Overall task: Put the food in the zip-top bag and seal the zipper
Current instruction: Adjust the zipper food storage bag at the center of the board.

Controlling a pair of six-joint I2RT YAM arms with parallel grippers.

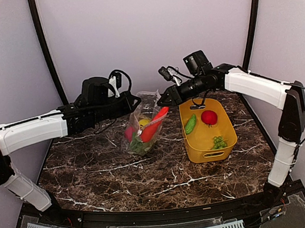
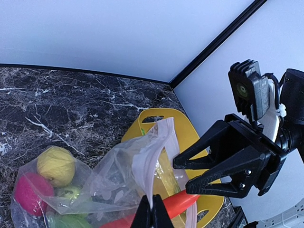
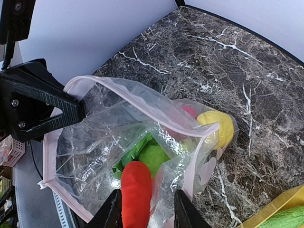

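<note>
The clear zip-top bag [image 1: 142, 129] stands at the table's middle with its mouth up. My left gripper [image 2: 152, 213] is shut on its pinkish zipper [image 2: 142, 166], holding the mouth open. Inside lie a yellow round fruit [image 3: 218, 126], a pink-red one [image 2: 31, 192] and a green piece [image 3: 152, 156]. A red pepper [image 3: 137, 190] leans in the mouth, its tip poking out. My right gripper [image 1: 164, 100] is around that tip, part open. A cucumber [image 1: 190, 124], a red round fruit [image 1: 209, 117] and grapes [image 1: 218, 142] lie in the yellow basket [image 1: 224, 124].
The yellow basket stands right of the bag, close behind my right gripper. The grey back wall [image 1: 146, 35] and a black corner post [image 1: 251, 21] are near. Dark marble table [image 1: 147, 178] stretches toward the near edge.
</note>
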